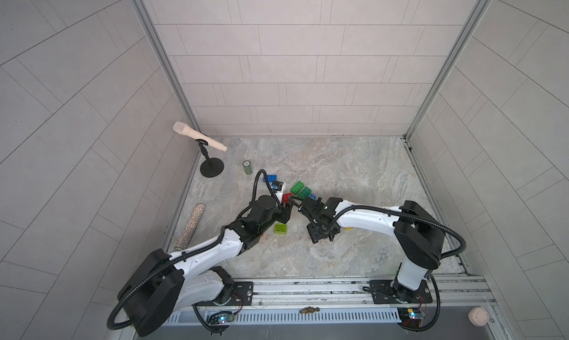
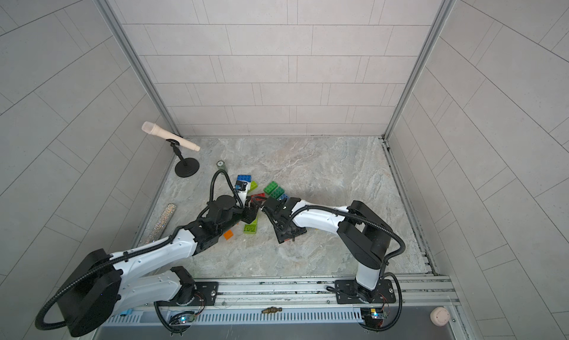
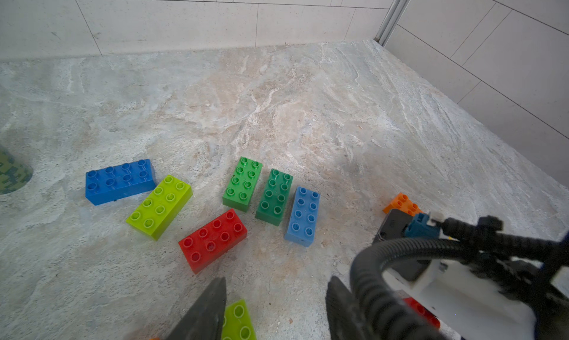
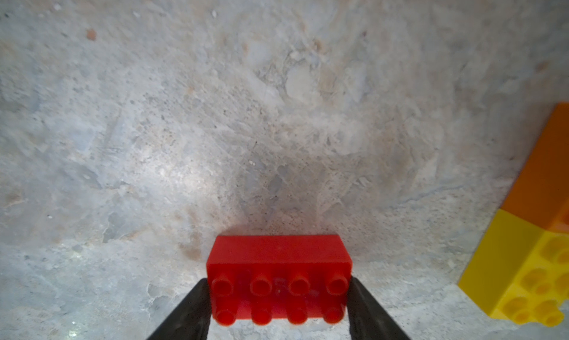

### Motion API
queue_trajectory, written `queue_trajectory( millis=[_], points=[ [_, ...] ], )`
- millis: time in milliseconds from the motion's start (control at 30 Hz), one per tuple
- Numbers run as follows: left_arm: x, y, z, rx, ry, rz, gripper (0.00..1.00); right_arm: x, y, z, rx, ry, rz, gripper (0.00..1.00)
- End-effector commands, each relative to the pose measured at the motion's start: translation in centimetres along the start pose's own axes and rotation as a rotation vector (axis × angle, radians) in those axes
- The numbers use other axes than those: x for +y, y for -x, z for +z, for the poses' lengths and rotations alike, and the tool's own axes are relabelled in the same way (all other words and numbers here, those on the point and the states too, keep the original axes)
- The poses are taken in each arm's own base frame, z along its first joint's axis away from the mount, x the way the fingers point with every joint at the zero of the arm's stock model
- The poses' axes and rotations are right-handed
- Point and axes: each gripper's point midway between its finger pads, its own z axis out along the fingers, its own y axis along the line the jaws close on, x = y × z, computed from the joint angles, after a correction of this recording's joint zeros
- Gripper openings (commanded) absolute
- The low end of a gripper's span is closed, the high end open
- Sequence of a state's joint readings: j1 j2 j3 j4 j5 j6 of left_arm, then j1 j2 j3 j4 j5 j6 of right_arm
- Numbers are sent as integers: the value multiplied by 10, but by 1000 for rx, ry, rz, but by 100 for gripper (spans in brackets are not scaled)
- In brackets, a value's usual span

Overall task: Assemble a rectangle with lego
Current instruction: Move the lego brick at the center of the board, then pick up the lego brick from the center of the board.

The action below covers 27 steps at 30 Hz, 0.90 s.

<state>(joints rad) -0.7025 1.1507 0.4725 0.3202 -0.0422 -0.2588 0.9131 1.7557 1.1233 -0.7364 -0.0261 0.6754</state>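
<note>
Right hand [image 4: 278,281] is clamped end-to-end on a red studded 2x4 plastic brick [image 4: 278,261], low over the marbled bench [image 4: 215,107] and near butted yellow and orange bricks [image 4: 529,230]. Left hand [image 3: 277,280] has its fingers apart and empty beside a lime 2x4 brick [image 3: 238,321], with loose green bricks [image 1: 300,190] at its 1 o'clock in a top view. Risks: the end grip may let the brick pivot or slip when seated, and the arms are close enough to bump.

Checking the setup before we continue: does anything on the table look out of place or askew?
Nothing spilled or broken. The blue brick and lime brick lie loose at different angles, not lined up. A microphone on a stand and a glittery tube stand out as unrelated to building.
</note>
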Motion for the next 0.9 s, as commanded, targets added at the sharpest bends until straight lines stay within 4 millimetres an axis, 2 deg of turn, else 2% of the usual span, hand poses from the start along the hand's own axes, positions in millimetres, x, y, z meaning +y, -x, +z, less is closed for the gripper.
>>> queue_trajectory(
  millis=[0,400,867],
  points=[
    [0,3,1,-16,-6,-12,57,-4,3,-2,1,-22,-9,70],
    [-2,3,4,-10,-15,-12,57,-5,12,-2,-12,-16,-15,73],
    [-2,2,4,-4,-11,-12,57,-8,9,9,13,-28,-25,68]
  ],
)
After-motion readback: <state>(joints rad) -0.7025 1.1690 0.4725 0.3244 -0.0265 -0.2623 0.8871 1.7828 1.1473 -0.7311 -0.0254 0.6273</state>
